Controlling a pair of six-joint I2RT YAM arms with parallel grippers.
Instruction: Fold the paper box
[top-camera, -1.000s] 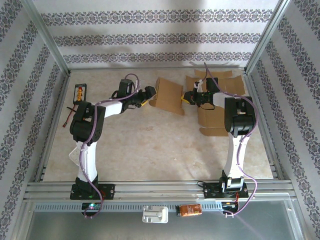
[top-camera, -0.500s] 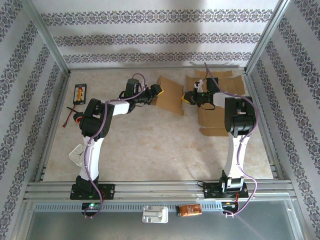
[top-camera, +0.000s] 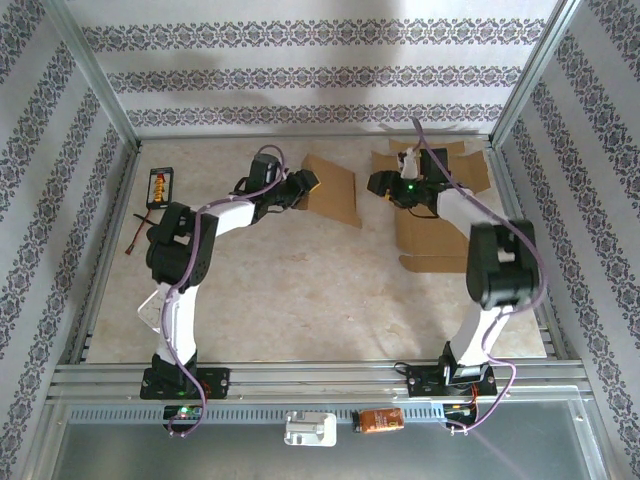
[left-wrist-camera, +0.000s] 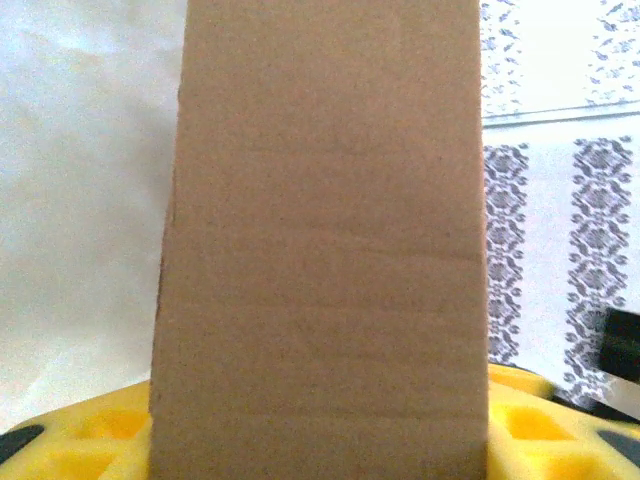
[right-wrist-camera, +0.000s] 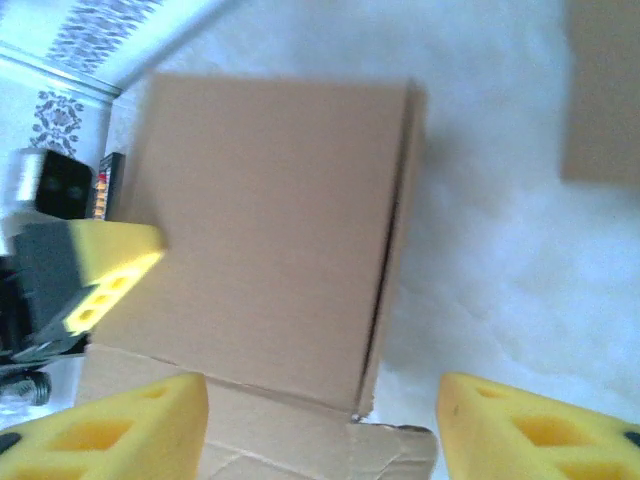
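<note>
Plain brown box (top-camera: 335, 190), upper centre; yellow foam fingers (right-wrist-camera: 110, 430), lower corners; white walls (top-camera: 300, 75) with bands of grey-purple ornament; mottled beige table (top-camera: 320, 290).

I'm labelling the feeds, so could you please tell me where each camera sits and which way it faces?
Top external: above and behind the bases, looking down on the table; left gripper and right gripper show.
Left wrist: on the left arm, facing the paper box close up; yellow pads below.
Right wrist: on the right arm, facing the box; own fingers below.
Shared: all see the box.
</note>
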